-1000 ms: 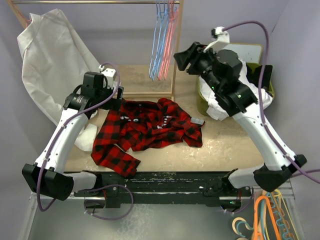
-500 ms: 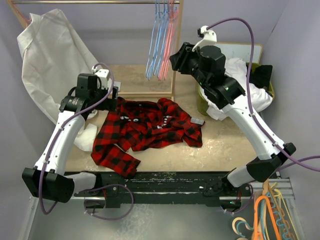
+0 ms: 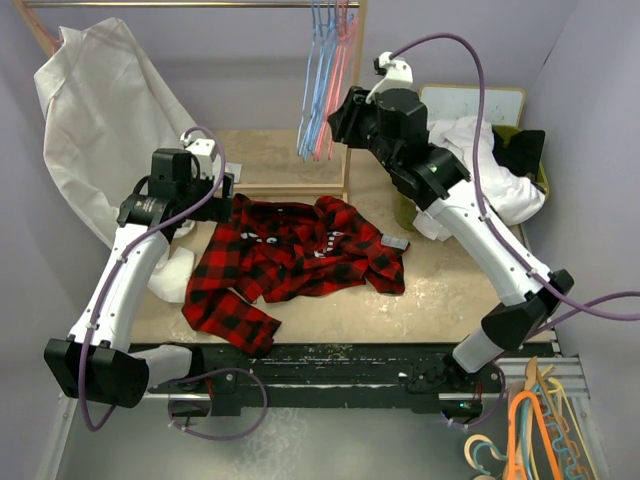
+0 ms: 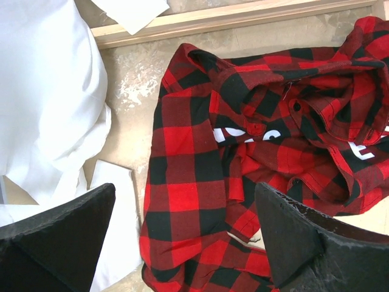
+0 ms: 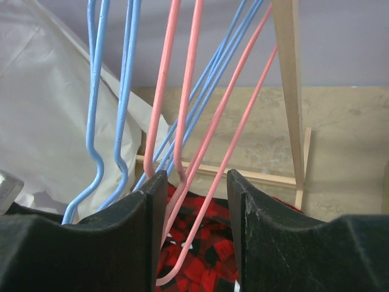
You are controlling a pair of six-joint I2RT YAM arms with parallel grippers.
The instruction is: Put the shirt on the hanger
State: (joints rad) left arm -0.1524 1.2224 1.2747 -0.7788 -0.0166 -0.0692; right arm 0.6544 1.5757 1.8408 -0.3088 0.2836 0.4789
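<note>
Shirt [image 3: 300,255] lies crumpled and flat on the table [image 3: 450,290], about mid-table and slightly toward the left edge. One sleeve trails toward the near edge, white lettering faces up, and a small grey tag [image 3: 396,242] sits at its right side. The hanger [image 5: 182,121] hangs on the wooden rack [image 3: 355,100] at the far edge, among the blue hangers [image 3: 315,80] and apart from the shirt. Right tool [image 5: 194,182] is raised at the rack, fingers parted, with the hanger's lower wires passing through the gap between them. The wrist view does not settle whether a finger touches the wire. Left tool [image 4: 185,213] hovers over the left part of the shirt, fingers spread wide and gripping nothing, with plaid cloth showing between them. A large white garment [image 3: 100,120] hangs past the left edge, its lower folds just beside the shirt. A heap of white clothes [image 3: 480,170] sits in a bin at the right edge.
</note>
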